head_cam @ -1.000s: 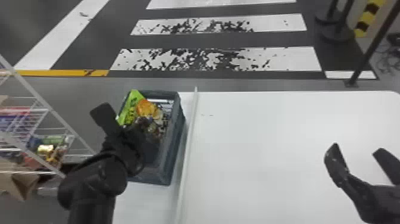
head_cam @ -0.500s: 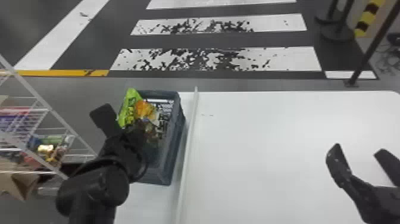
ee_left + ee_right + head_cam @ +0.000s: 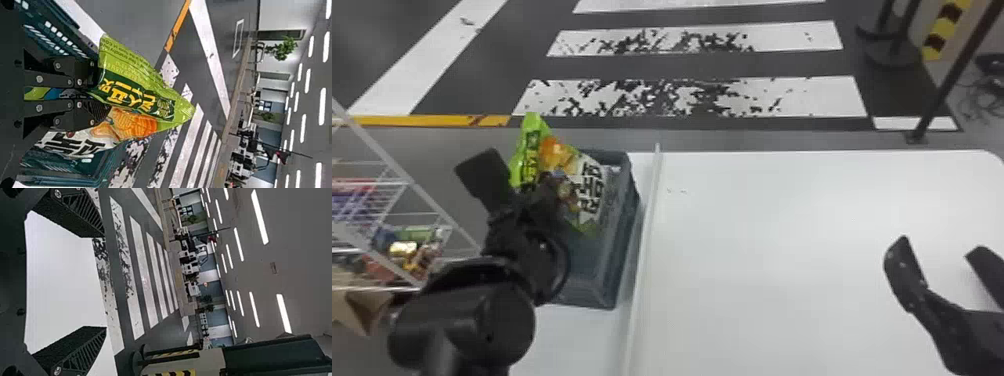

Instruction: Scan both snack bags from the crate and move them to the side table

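Clenching left gripper (image 3: 544,187): arm angled forward from the bottom edge, jaws pinched on a snack bag (image 3: 589,192).
Snack bag: green, orange and white, tilted over the crate (image 3: 587,296).
Crate: on the desk (image 3: 782,240), beside its raised strip (image 3: 644,235); contents mostly hidden by arm and bag.
Right gripper (image 3: 941,245): pointing forward over the desk, jaws released.

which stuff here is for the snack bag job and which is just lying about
For the job:
- snack bag, gripped by the left end effector
- crate, below the bag
- white table, possibly the side table

Just about:
- wire rack on the left
- packets on the rack
- dark post on the floor beyond
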